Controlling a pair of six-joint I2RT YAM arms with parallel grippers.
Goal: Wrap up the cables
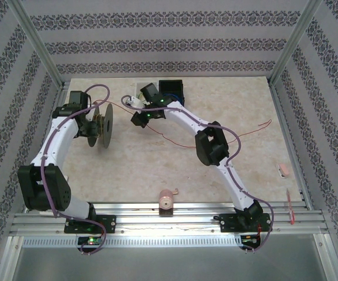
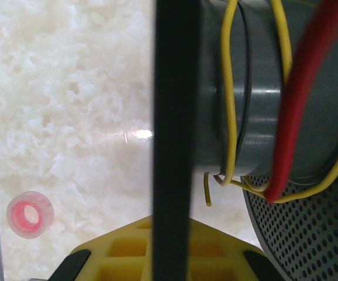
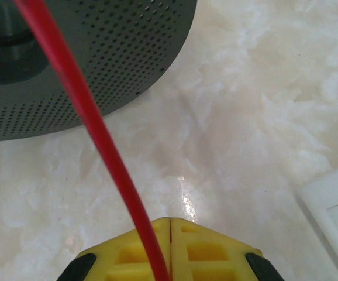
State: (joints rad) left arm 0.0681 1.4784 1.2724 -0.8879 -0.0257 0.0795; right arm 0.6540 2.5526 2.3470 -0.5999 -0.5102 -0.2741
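Right pincer (image 3: 169, 227) pinches red cable (image 3: 93, 126) running to spool (image 3: 122, 58).

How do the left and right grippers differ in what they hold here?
The left gripper clamps the black spool flange; the right gripper pinches the thin red wire. The left jaws nearly meet on the flange; the right jaws nearly meet too. Both have yellow fingers.
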